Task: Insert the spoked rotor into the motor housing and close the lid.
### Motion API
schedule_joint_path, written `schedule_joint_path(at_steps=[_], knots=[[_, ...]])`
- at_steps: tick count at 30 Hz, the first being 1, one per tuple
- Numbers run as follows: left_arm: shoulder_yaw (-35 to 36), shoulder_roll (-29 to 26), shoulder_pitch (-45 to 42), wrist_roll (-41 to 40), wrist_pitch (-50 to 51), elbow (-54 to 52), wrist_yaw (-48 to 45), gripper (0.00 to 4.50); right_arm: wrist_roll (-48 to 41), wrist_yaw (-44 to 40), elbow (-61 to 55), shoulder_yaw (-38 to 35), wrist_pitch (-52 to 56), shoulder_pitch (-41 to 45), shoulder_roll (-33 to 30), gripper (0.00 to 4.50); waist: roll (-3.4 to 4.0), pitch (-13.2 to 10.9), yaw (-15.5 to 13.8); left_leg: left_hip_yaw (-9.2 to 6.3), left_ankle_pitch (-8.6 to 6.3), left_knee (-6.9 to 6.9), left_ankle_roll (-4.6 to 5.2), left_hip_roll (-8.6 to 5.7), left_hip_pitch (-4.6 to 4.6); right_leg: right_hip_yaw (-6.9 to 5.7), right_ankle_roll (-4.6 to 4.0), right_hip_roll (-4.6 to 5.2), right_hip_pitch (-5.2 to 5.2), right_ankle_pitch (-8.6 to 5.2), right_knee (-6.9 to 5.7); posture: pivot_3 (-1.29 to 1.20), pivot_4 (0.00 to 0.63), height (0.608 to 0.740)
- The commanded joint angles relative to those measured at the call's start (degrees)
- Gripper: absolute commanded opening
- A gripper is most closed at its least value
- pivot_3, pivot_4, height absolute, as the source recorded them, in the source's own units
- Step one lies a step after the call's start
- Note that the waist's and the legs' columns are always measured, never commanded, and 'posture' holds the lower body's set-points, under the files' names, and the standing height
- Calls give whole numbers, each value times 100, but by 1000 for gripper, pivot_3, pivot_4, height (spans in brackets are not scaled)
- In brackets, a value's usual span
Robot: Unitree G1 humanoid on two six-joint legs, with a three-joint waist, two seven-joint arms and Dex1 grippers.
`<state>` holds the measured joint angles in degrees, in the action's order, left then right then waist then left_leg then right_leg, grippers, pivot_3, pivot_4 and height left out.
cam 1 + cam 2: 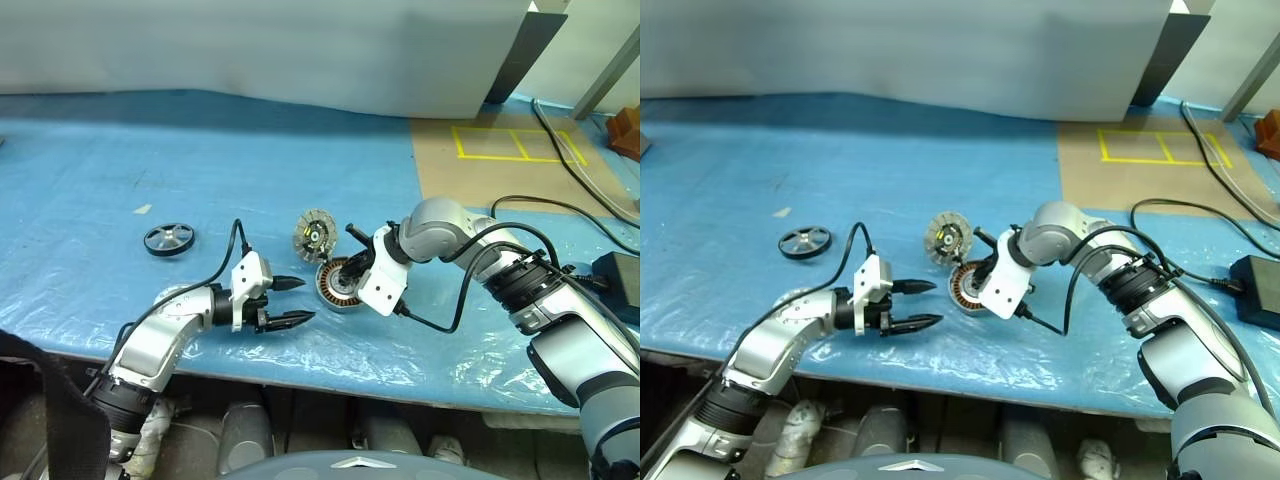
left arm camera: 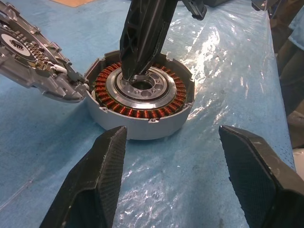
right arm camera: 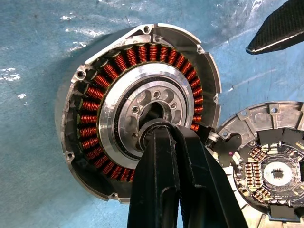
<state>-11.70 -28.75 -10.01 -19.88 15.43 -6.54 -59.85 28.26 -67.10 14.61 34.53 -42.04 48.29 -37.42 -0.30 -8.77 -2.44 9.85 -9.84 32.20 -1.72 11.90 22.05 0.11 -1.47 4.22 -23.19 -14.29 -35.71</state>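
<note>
Right gripper [image 3: 159, 130] clenched, fingertips pressed together and poked into the centre bore of the motor housing [image 2: 142, 102], pinching the edge of a small thin ring. Housing sits on the blue sheet [image 1: 110, 160], open side up, copper windings exposed, no rotor inside. Lid [image 1: 313, 235] swung open, hanging at the housing's edge on the far side, inner face with the circuit board showing. Left gripper [image 1: 294, 302] released, fingers spread wide and empty, hovering just beside the housing on its near-left side, aimed toward it. Spoked rotor [image 1: 168, 239] lies flat on the sheet well apart to the left, untouched by either gripper. Progress judgement: early stage, housing opened and being steadied or positioned; rotor pickup, insertion and lid closing are all left to do.
</note>
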Motion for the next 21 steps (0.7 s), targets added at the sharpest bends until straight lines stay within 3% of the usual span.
schedule_joint_path(at_steps=[1, 21], knots=[[23, 1, 31, -28, -61, -218, 5, 3279, 6, 43, -99, 25, -52, 79, 42, 26, 0, 0, 0, 0, 0, 0, 0, 0, 0, 0, 0, 0, 0, 0, 0, 0, 150, 740], [36, -1, 10, -30, -77, -167, -5, 3279, -75, -105, -251, 30, -5, 36, 74, 26, -3, -2, 1, 0, 0, -1, 0, 0, 0, 0, 0, 0, 0, 0, 1, 0, 150, 740]])
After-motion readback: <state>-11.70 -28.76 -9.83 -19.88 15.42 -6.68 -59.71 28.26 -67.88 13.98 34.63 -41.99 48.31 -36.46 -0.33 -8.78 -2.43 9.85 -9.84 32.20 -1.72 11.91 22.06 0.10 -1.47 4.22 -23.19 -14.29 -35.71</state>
